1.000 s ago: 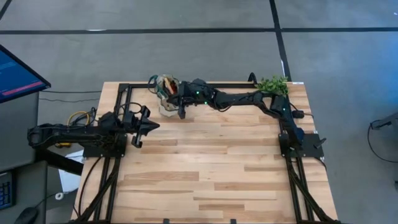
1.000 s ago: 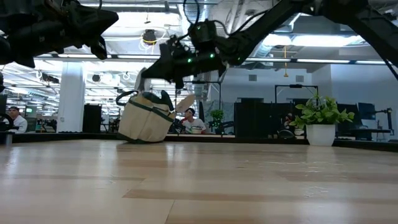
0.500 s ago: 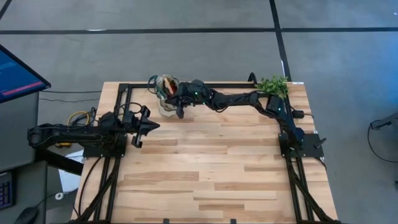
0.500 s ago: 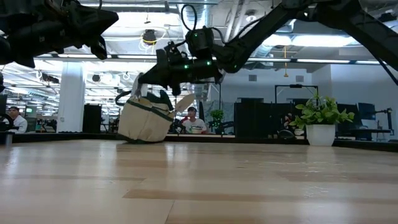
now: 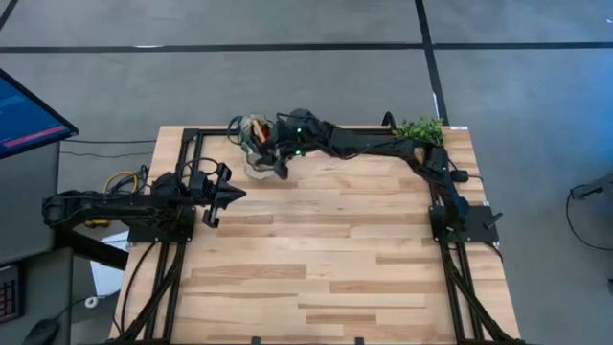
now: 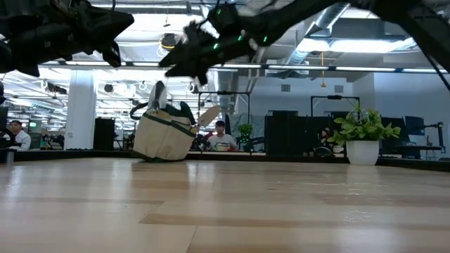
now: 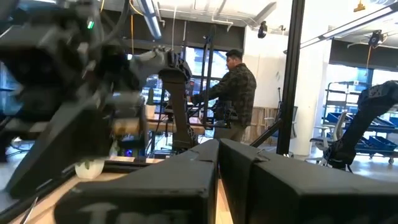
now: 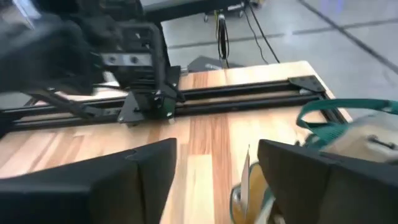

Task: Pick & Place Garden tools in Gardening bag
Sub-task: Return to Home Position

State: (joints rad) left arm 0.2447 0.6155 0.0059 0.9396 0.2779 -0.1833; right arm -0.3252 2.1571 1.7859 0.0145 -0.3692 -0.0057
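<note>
The beige gardening bag [image 5: 254, 144] with green trim stands on its base at the table's far edge, tilted a little in the low view [image 6: 163, 137]. Garden tools stick out of its mouth: a dark handle [image 6: 158, 95] and a wooden handle [image 6: 209, 116]. My right gripper [image 5: 280, 163] hangs open above and beside the bag [image 8: 360, 134]. Nothing is between its fingers [image 8: 214, 149], and a pale tool end [image 8: 245, 180] shows below them. My left gripper [image 5: 230, 195] waits shut at the table's left side, above the wood [image 7: 217, 162].
A potted green plant [image 5: 421, 129] stands at the far right corner [image 6: 362, 130]. Black frame rails [image 5: 192, 144] run along the table's far and side edges. A monitor [image 5: 29, 110] stands left of the table. A person [image 7: 233, 93] stands in the room beyond.
My right gripper has let go of a tool at the bag's mouth and gone up, tipping its fingers higher. The tool stays standing in the bag, and the bag has not moved.
</note>
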